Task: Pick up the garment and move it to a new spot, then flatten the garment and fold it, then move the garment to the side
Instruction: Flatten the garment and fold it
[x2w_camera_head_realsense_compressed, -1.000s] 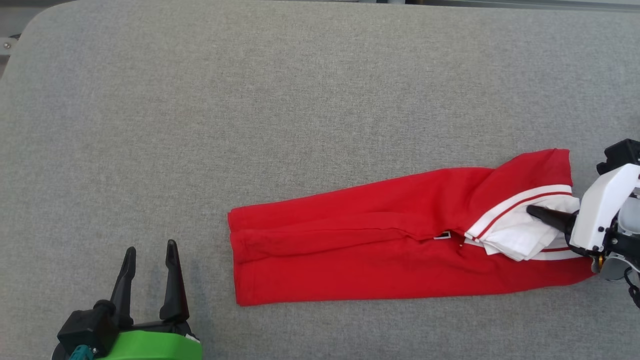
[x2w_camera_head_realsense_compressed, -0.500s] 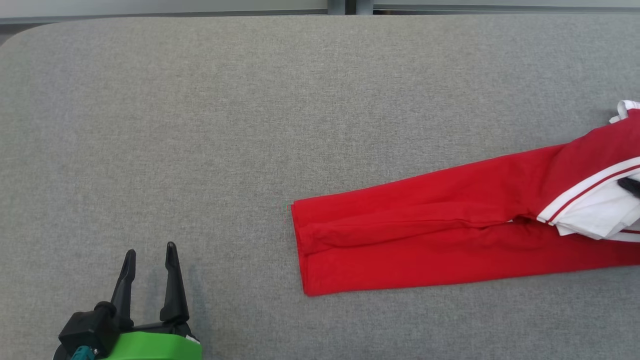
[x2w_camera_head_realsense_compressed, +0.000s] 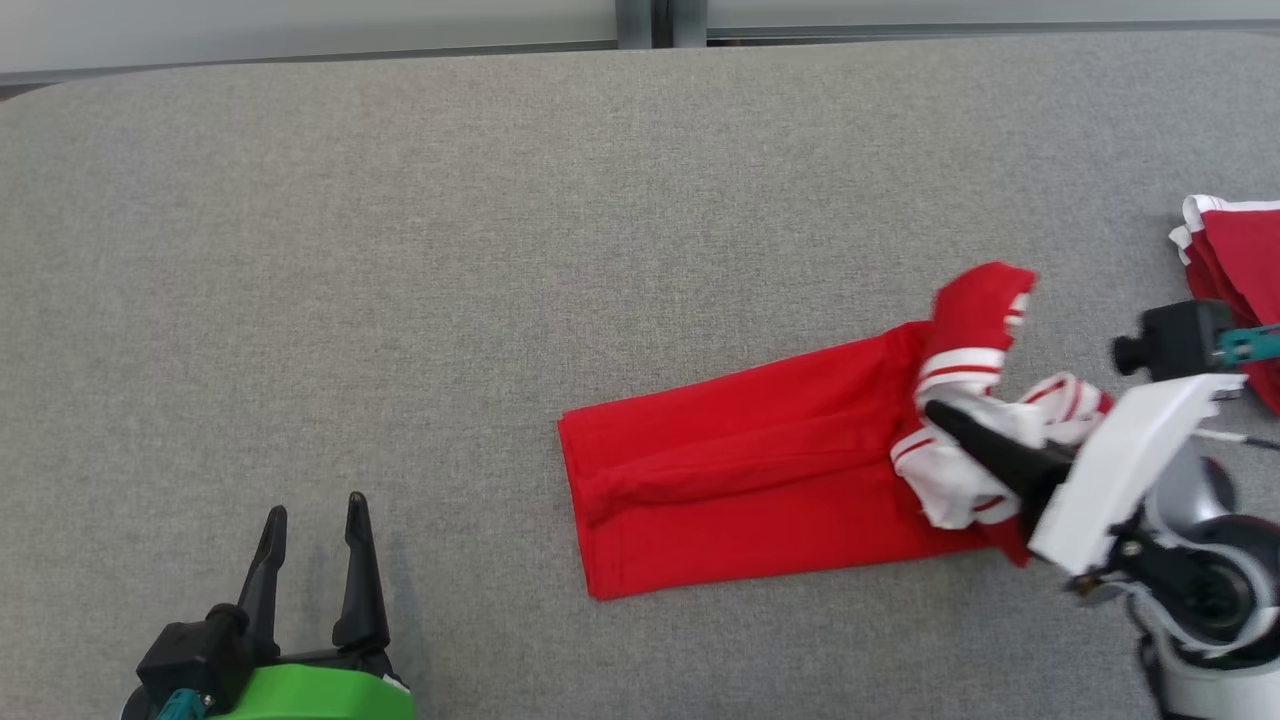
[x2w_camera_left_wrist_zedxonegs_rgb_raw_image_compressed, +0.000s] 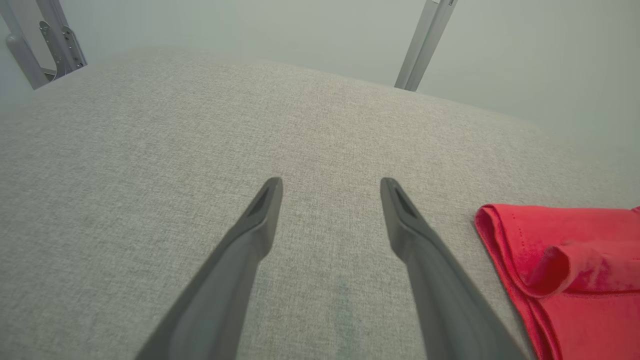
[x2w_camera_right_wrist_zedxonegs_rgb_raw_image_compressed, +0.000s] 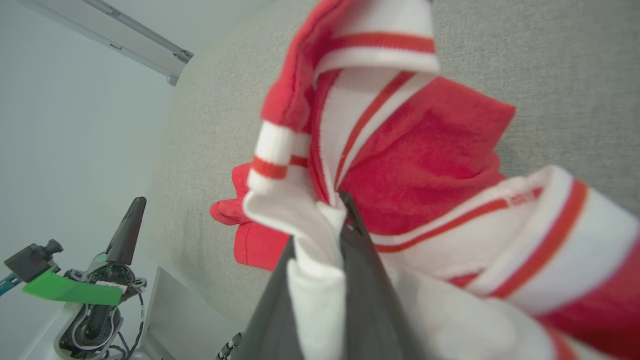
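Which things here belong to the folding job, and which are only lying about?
For the job: red garment; right gripper, jaws shut on it; left gripper, open and idle.
Lying about: red-and-white cloth at the head view's right edge.

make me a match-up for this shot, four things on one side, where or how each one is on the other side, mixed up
Things
1. left claw
2. right claw
3. red garment
4. second red cloth

States
a. cut off by the head view's right edge
b. shut on the garment's white striped end
c. open and empty
d. stretched along the grey table, one end bunched up

Pairs: 1-c, 2-b, 3-d, 4-a
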